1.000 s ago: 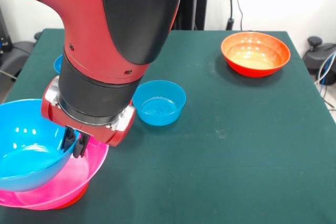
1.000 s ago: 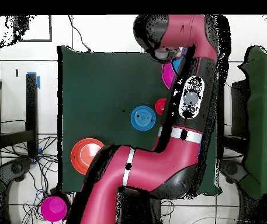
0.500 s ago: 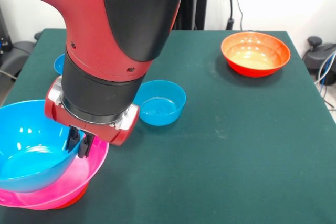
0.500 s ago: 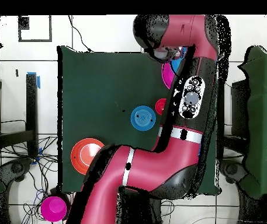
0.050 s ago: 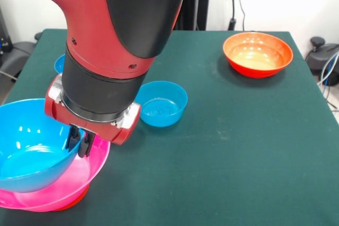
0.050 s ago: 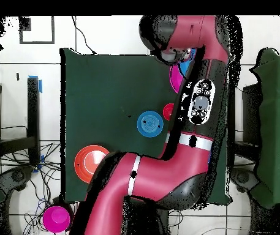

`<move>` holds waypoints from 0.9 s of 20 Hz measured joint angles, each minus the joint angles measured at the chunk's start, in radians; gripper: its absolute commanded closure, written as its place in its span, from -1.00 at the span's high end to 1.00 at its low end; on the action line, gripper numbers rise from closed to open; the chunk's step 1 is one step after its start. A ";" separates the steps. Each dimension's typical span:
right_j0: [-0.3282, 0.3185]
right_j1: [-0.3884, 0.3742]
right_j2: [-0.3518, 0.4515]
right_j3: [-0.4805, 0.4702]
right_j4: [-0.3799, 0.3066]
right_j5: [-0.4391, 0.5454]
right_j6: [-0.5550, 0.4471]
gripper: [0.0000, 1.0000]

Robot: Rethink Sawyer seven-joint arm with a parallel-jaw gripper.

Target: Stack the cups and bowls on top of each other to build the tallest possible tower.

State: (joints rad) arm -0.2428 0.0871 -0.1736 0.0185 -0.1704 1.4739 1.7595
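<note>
A large light blue bowl hangs tilted over the huge hot-pink bowl at the near left of the front view. My gripper is shut on the blue bowl's right rim, one finger inside and one outside. An orange-red edge peeks out from under the pink bowl. The arm hides most of this pile in the overhead view, where only a sliver of the pink bowl shows. A small blue bowl stands mid-table. An orange bowl sits alone. A red cup stands beside the arm.
Another small blue bowl is partly hidden behind the arm at the left. A magenta bowl lies off the green table. Cables and chair parts surround the table's edges.
The gripper and the light blue bowl have shifted a little to the right and stayed just above the pink bowl. The other bowls have not moved.
</note>
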 measured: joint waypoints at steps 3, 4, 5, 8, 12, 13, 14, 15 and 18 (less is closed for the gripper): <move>0.001 0.000 -0.011 0.000 0.012 0.000 0.000 -1.00; 0.001 0.000 -0.012 0.000 0.014 0.000 0.000 -1.00; 0.002 0.000 -0.018 0.000 0.020 0.000 0.000 -1.00; 0.002 0.000 -0.025 0.000 0.028 0.000 0.000 -1.00; 0.003 0.000 -0.031 0.000 0.037 0.000 0.000 -1.00; 0.004 0.000 -0.037 0.000 0.044 0.000 0.000 -1.00; 0.004 0.000 -0.040 0.000 0.048 0.000 0.000 -1.00; 0.005 0.000 -0.043 0.000 0.050 0.000 0.000 -1.00; 0.007 0.000 -0.052 0.001 0.057 0.000 0.000 -1.00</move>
State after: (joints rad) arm -0.2357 0.0870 -0.2258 0.0192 -0.1132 1.4739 1.7595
